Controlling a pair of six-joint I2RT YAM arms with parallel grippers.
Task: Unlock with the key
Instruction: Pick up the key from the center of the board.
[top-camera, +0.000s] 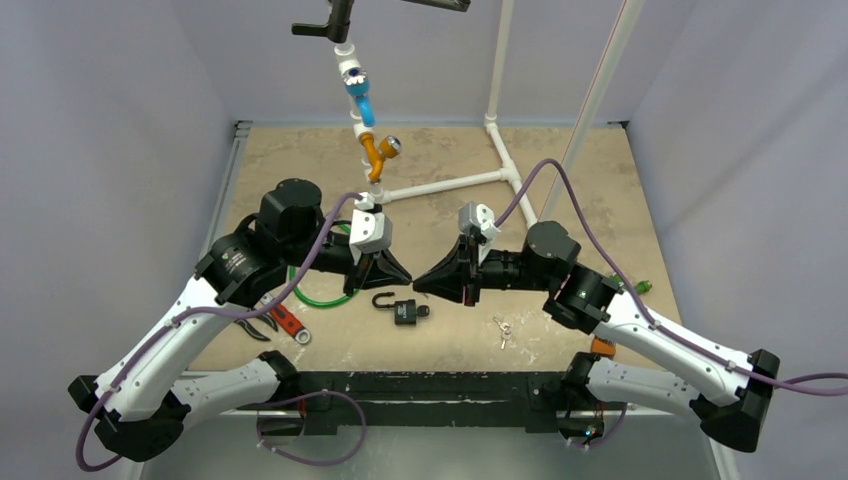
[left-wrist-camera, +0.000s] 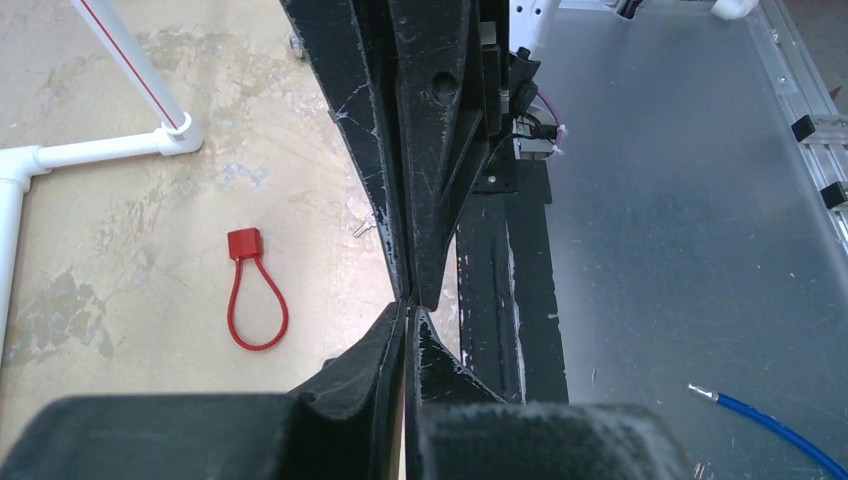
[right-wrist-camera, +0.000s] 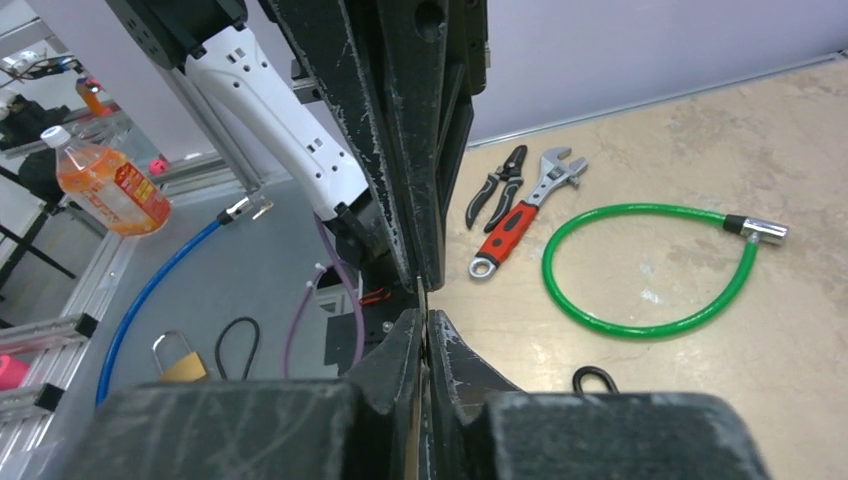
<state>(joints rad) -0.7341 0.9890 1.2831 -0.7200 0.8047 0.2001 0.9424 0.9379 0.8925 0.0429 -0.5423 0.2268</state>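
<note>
Hanging pressed together, left end effector (top-camera: 407, 280) and right end effector (top-camera: 417, 285) meet in the air well above the table

You see the right tool (right-wrist-camera: 422, 318) with its fingers drawn together, almost tip to tip with the left tool (right-wrist-camera: 418, 268), which is also closed. On the table (right-wrist-camera: 780, 340) lie a green cable lock (right-wrist-camera: 650, 207), a red-handled adjustable wrench (right-wrist-camera: 512, 225) and black pliers (right-wrist-camera: 492, 190). Beyond the table's edge are an orange drink bottle (right-wrist-camera: 105, 180), a blue cable (right-wrist-camera: 150, 290) and a brass padlock (right-wrist-camera: 182, 365).
</note>
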